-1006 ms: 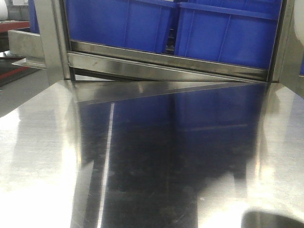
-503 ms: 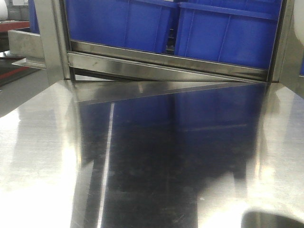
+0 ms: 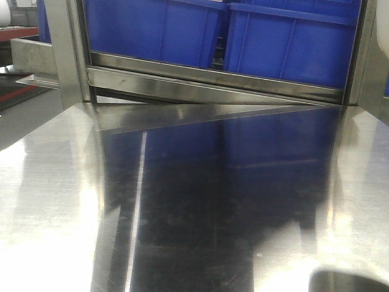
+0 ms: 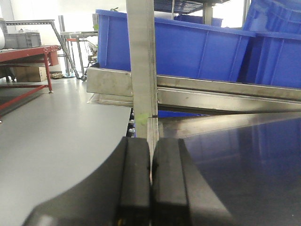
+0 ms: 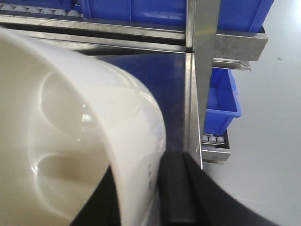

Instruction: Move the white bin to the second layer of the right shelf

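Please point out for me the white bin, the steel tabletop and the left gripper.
white bin (image 5: 70, 132), right wrist view, on its smooth curved wall.
steel tabletop (image 3: 55, 201), front view, on a bare bright part at the left.
left gripper (image 4: 150, 148), left wrist view, midway between its closed fingertips.

Blue crates (image 3: 285, 42) on steel rack level (image 3: 213, 76) behind tabletop (image 3: 61, 201)

Glare is being thrown across the steel tabletop (image 3: 48, 201) — at the right gripper (image 5: 141, 172), the white bin (image 5: 70, 141) is being blurred.
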